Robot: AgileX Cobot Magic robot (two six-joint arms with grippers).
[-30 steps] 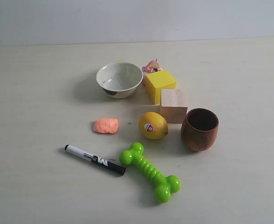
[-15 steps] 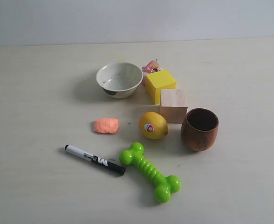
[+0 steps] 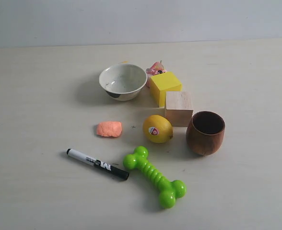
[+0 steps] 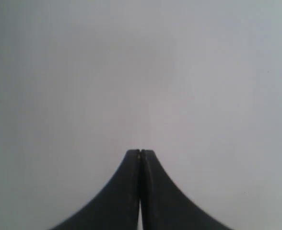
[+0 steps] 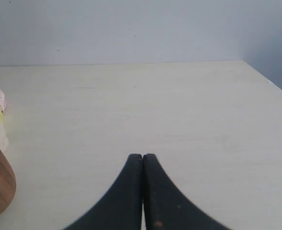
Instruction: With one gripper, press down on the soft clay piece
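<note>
- Pale bench [image 3: 45,191] holds the soft clay piece [image 3: 109,129] on my left of the lemon [image 3: 158,128], long axis sideways.
- My left pincer [image 4: 140,152] and right pincer [image 5: 142,156] have jaws together; the right arm looks nearer.

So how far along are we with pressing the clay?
Nothing is done yet: the clay sits untouched on the table, no arm near it in the exterior view. The left gripper and right gripper are shut and empty. The approach and press are all left.
</note>
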